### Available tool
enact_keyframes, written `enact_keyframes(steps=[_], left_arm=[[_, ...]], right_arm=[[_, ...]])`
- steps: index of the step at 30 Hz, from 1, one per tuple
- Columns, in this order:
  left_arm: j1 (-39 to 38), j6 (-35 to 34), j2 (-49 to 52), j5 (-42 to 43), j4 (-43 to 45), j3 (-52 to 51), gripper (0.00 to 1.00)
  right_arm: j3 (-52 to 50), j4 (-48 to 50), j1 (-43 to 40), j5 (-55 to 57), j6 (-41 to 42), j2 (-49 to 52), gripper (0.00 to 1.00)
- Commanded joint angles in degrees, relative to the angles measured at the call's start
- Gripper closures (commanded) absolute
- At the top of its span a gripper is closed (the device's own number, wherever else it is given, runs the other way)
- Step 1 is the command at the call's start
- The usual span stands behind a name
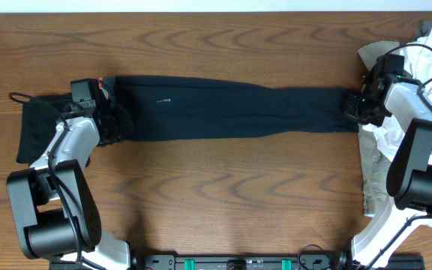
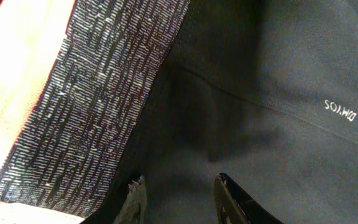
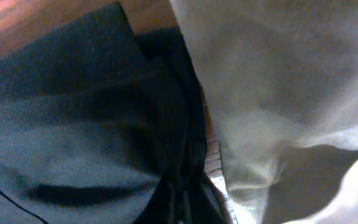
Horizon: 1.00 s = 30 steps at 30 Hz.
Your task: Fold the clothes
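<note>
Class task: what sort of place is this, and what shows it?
Probably a robotics lab bench: two robot arms at a wooden table, navy trousers laid out, other garments heaped at one edge.

This looks like a robotics lab bench, not anybody's home. Two black-and-white robot arms, the left arm and the right arm, stand at a black rail with green fittings along the near edge of a wood-grain tabletop. A loose black cable loops over the right arm. The only household things are dark trousers laid flat between the arms, another dark cloth at the left and a heap of pale clothes at the right edge.
</note>
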Motion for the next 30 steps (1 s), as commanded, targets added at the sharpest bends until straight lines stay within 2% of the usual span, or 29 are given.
enact_keyframes(steps=[1,14,24,30], left_arm=[[0.0,0.6,-0.1,-0.3,-0.4,0.7,0.62],[0.0,0.6,-0.1,-0.3,-0.5,0.7,0.62],[0.0,0.8,-0.1,-0.3,-1.2,0.7,0.62],[0.0,0.8,-0.1,-0.3,-1.2,0.7,0.62]], right_arm=[[-0.3,0.0,0.0,-1.4,0.4,0.9,0.99],[-0.3,-8.2,-0.2,0.8,0.3,-7.1,0.99],[-0.4,-13.2,-0.6,8.9,0.4,-7.3,0.98],[-0.4,-14.4,-2.4,9.6,0.4,-7.3,0.97]])
